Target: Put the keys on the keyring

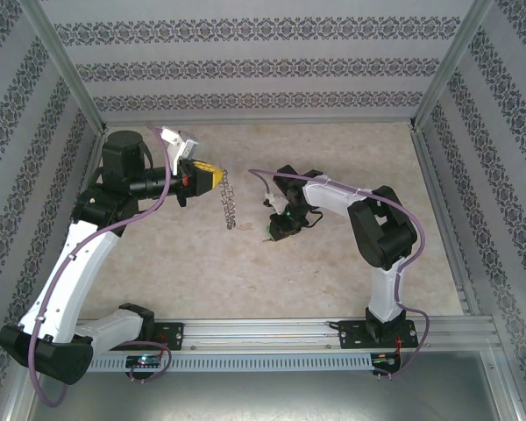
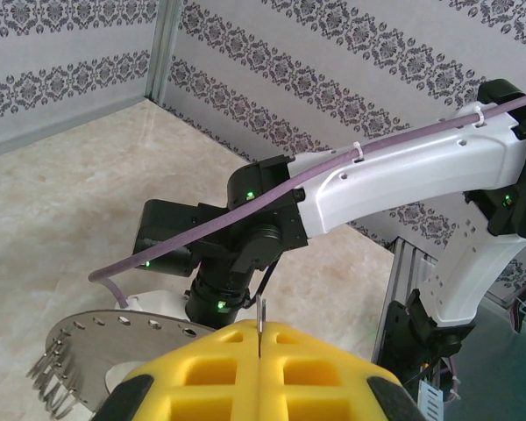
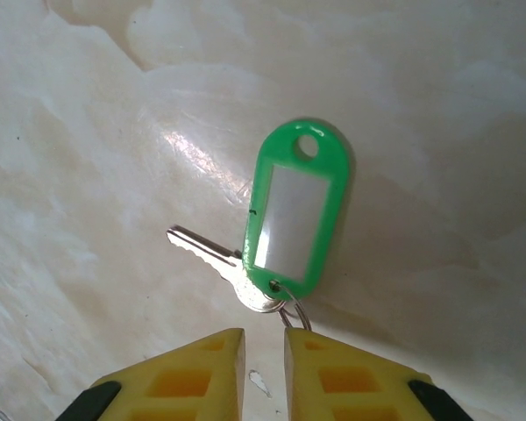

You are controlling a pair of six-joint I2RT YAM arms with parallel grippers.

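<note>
The keyring (image 1: 231,206) hangs edge-on over the table's middle, with my left gripper (image 1: 212,177) shut on its top. In the left wrist view the yellow fingers (image 2: 260,329) pinch a thin metal edge, and the grey holed disc (image 2: 114,338) with silvery pieces spreads to the left. The key (image 3: 206,250), silver with a green tag (image 3: 294,210) and a small wire ring, lies on the table. My right gripper (image 3: 265,338) points down just short of it with a narrow, empty gap between its fingers. The wire ring touches the right fingertip (image 3: 311,351).
The right arm's wrist and white forearm (image 2: 394,175) stand close in front of the left gripper. Patterned walls and metal posts (image 1: 70,79) close the table in on three sides. The base rail (image 1: 272,333) runs along the near edge.
</note>
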